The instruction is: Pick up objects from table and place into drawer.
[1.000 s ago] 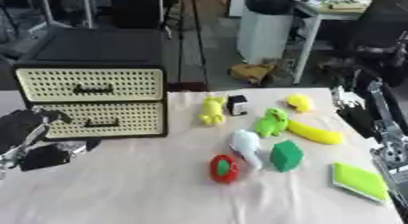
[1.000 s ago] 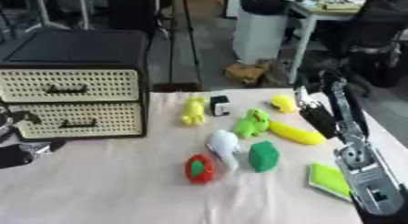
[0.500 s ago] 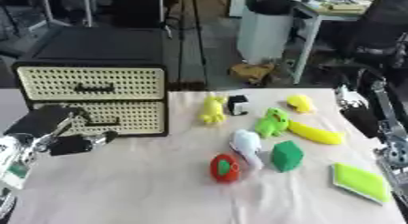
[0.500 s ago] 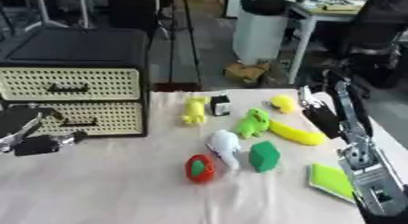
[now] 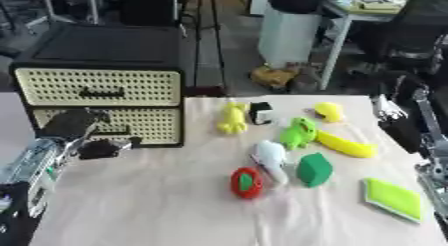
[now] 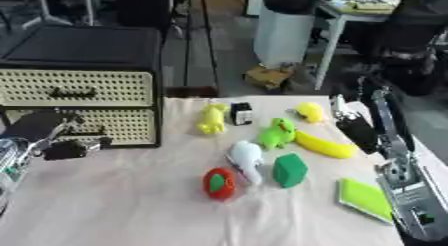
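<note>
Currently: drawer still closed

The left hand (image 5: 74, 135), fingers relaxed and empty, hovers at the lower perforated cream drawer (image 5: 105, 124). The toys, including the red round toy (image 5: 247, 182), remain on the table. Risk: fingers may miss the handle

Even, soft indoor light falls from above, leaving only faint shadows under the toys on the pale table (image 5: 175, 200). Both views are slightly blurred throughout. The background at the top is dimmer.
</note>
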